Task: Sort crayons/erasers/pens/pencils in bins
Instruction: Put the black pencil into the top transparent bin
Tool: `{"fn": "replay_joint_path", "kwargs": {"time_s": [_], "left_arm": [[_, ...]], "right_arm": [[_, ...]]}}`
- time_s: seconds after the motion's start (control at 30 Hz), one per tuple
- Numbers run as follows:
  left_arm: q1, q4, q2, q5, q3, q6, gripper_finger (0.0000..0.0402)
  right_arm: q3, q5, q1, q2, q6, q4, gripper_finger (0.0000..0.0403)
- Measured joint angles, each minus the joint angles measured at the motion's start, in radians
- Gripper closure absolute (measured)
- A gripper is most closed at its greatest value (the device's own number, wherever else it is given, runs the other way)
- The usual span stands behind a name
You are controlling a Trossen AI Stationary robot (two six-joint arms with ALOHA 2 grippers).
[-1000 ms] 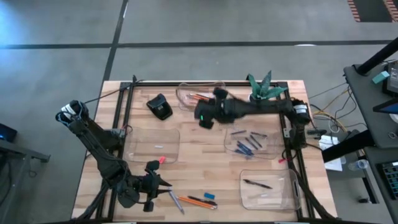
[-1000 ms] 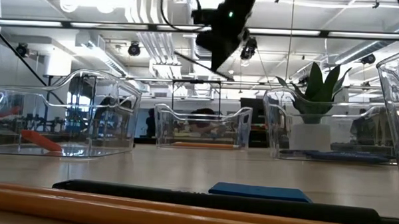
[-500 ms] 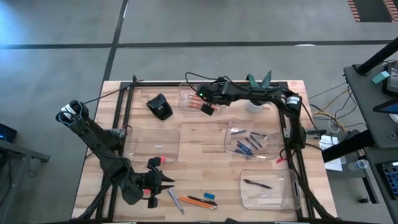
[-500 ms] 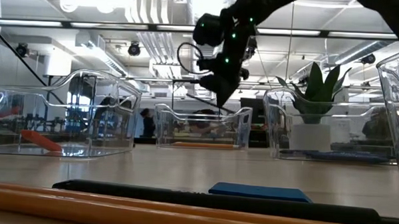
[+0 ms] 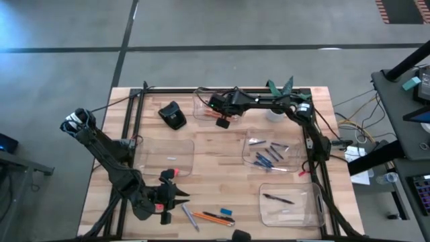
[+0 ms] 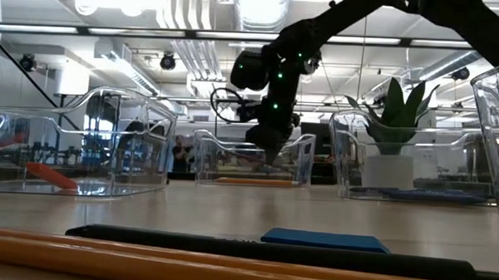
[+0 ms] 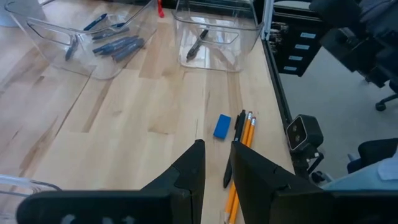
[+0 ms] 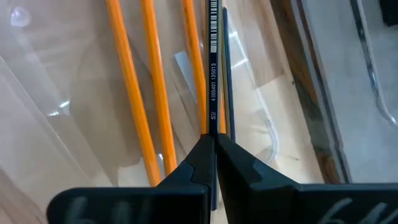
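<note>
The right gripper (image 8: pixel 214 146) pinches a dark pencil, probably, over the pencil bin (image 5: pixel 201 107); it should lower before releasing. The left gripper (image 7: pixel 216 163) waits narrowly parted.

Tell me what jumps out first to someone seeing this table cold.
The right claw, stretched over the far bin, is shut on a thin black pencil above the orange pencils lying inside. Next, the near edge: the left claw hangs above loose orange pencils, a black pen and a blue eraser.
</note>
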State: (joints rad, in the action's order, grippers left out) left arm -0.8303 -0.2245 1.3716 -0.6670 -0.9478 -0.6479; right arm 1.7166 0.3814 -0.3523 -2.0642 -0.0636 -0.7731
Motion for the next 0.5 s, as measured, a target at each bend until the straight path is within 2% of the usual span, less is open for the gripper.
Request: {"fn": "replay_joint_path", "kwargs": {"time_s": [0.5], "left_arm": [[0.008,0.006,0.000,0.000,0.000,0.000,0.0340]], "right_arm": [[0.010,-0.026,0.000,-0.037,-0.027,0.001,0.0394]]}}
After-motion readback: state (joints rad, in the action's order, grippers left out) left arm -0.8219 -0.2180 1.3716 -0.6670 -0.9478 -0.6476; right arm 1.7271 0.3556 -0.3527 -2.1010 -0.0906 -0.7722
